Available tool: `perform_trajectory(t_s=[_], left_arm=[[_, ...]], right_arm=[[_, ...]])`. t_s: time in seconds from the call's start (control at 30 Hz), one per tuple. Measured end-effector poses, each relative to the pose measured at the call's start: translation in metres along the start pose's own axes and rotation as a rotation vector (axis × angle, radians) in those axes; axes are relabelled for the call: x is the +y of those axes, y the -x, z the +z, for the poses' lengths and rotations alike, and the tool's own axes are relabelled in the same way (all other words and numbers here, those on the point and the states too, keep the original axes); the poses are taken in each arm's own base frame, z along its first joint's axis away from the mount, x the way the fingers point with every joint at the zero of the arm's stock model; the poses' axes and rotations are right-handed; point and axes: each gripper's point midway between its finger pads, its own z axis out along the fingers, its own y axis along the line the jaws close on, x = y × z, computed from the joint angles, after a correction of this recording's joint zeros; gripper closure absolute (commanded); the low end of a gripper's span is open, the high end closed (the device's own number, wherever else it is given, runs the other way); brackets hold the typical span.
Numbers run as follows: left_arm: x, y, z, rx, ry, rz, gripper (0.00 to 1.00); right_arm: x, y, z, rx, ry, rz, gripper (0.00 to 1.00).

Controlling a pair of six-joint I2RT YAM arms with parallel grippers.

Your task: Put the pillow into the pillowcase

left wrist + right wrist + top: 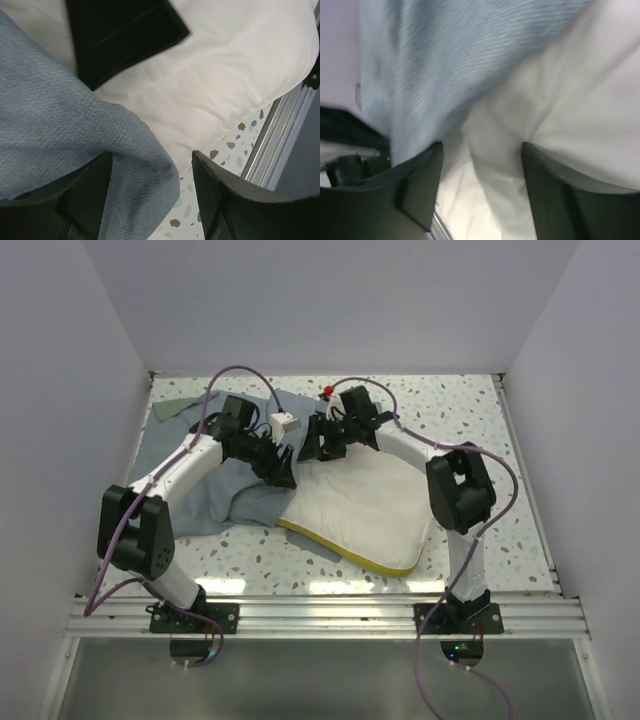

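Speckled terrazzo table (480, 430) sits between plain white walls (60, 390), with a metal rail (330, 615) along its near edge and open tabletop to the right of the pillow and beyond it. Cream, yellow-edged, the pillow (365, 505) lies mid-table by that rail, its left end under the grey-blue pillowcase (225, 495). My left gripper (150, 165) and right gripper (481, 150) both stand parted over that overlap, with cloth lying loose between the left fingers and nothing pinched.

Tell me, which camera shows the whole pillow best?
The top external view: the pillow shows nearly whole, its yellow edge included, with the pillowcase beside it. Both wrist views show only close white patches of it next to that blue cloth.
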Motion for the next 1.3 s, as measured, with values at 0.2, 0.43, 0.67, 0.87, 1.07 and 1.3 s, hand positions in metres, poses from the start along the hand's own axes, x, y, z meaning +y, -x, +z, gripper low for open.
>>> perform_trajectory(t_s=[0.2, 0.43, 0.67, 0.87, 1.07, 1.3], left_arm=[[0.021, 0.059, -0.036, -0.108, 0.124, 0.085, 0.24], [0.068, 0.151, -0.035, -0.245, 0.318, 0.201, 0.18], [0.067, 0.150, 0.013, -0.203, 0.273, 0.290, 0.14], [0.050, 0.156, 0.027, -0.215, 0.240, 0.352, 0.13], [0.057, 0.146, 0.033, -0.199, 0.247, 0.357, 0.04], [0.045, 0.123, 0.055, -0.154, 0.184, 0.483, 0.00]], right_arm=[[0.021, 0.013, -0.076, -0.011, -0.004, -0.144, 0.25], [-0.061, 0.109, -0.162, -0.223, -0.253, -0.260, 0.24], [-0.183, 0.140, -0.103, -0.158, -0.426, -0.259, 0.02], [-0.222, 0.138, -0.072, -0.131, -0.526, -0.256, 0.02], [-0.221, 0.148, -0.060, -0.136, -0.560, -0.298, 0.11], [-0.225, 0.133, -0.042, -0.038, -0.551, -0.364, 0.47]])
